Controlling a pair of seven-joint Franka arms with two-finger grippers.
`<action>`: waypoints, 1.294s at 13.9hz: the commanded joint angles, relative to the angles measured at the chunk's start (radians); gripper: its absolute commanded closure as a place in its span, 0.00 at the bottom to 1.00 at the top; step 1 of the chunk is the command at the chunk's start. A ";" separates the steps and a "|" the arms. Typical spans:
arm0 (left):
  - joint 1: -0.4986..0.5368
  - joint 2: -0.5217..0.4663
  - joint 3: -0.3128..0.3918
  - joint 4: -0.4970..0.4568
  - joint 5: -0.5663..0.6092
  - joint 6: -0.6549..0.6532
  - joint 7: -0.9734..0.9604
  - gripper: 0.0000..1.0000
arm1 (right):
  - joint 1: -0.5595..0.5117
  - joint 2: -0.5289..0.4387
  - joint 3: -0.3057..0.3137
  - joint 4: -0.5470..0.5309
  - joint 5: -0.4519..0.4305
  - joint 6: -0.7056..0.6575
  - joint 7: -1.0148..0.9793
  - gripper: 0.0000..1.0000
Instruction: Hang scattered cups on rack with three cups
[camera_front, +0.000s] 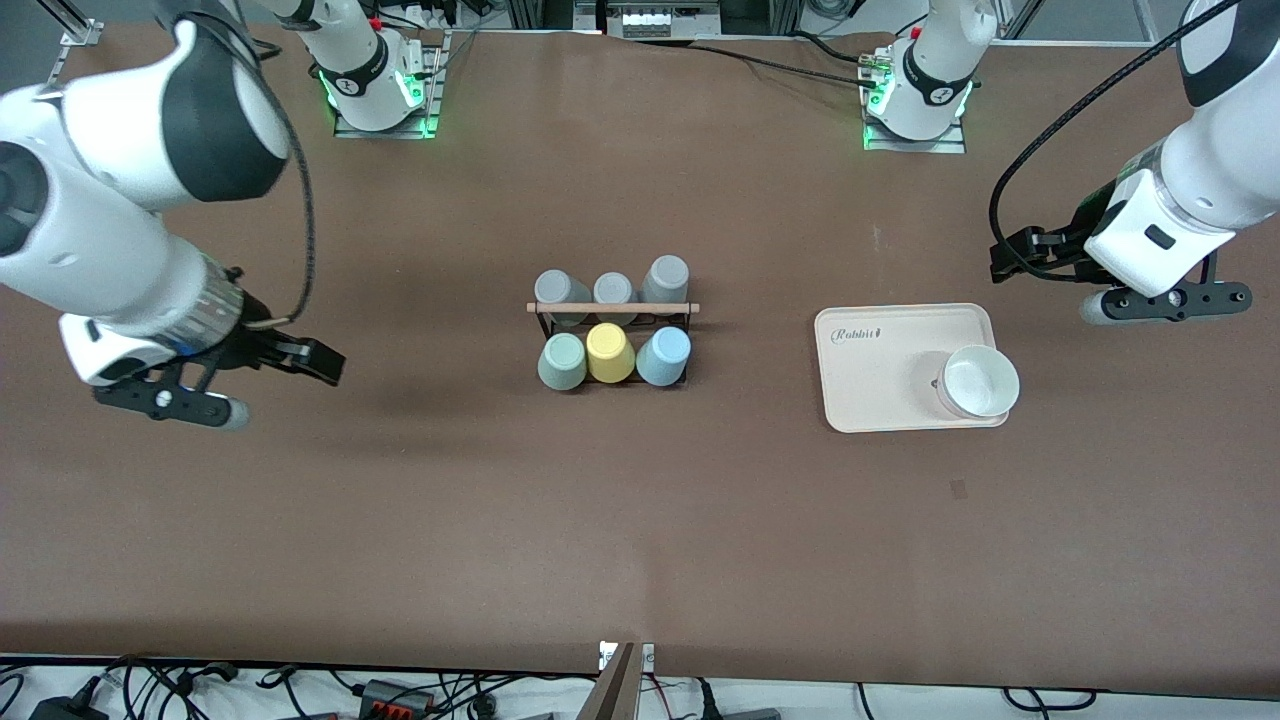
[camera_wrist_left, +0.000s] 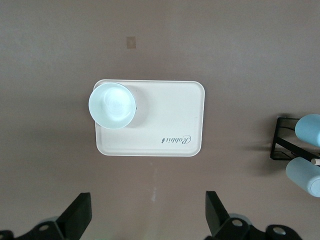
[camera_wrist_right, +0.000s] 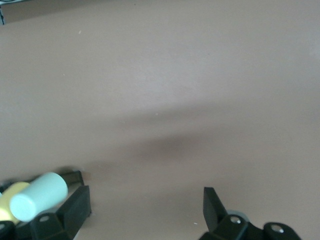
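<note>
1. Cups sit upside down on rack (camera_front: 612, 309) pegs: green cup (camera_front: 562, 361), yellow cup (camera_front: 610, 352), blue cup (camera_front: 664, 355) in the row nearer the camera, grey cups (camera_front: 612, 287) in the farther row, probably so they drain.
2. White bowl (camera_front: 979, 381) rests on tray (camera_front: 870, 400), toward the left arm's end.
3. Right gripper (camera_front: 190, 405) hovers over bare table, fingers spread, holding nothing; moving back toward its base.
4. Left gripper (camera_front: 1165, 303) hovers just beside the tray, fingers spread, holding nothing.
5. Hanging looks done.

The front view looks steeply down from high above the worktop's (camera_front: 640, 560) near edge, facing the robots' bases along the top edge. The left wrist view looks straight down, fairly near, on the cream tray (camera_wrist_left: 165, 110) toward the left arm's end, sharing it and the rack (camera_front: 612, 340) with the front view. The right wrist view looks down near the right arm's end, catching the sage green cup (camera_wrist_right: 39, 196).
</note>
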 joint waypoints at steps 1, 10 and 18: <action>0.024 -0.038 0.004 -0.025 -0.018 0.019 0.025 0.00 | -0.080 -0.124 0.011 -0.146 0.041 0.013 -0.118 0.00; 0.023 -0.032 -0.001 -0.028 -0.019 0.022 0.024 0.00 | -0.121 -0.420 0.003 -0.566 0.023 0.238 -0.197 0.00; 0.020 -0.032 -0.001 -0.024 -0.019 0.010 0.024 0.00 | -0.129 -0.321 0.003 -0.366 0.000 0.091 -0.192 0.00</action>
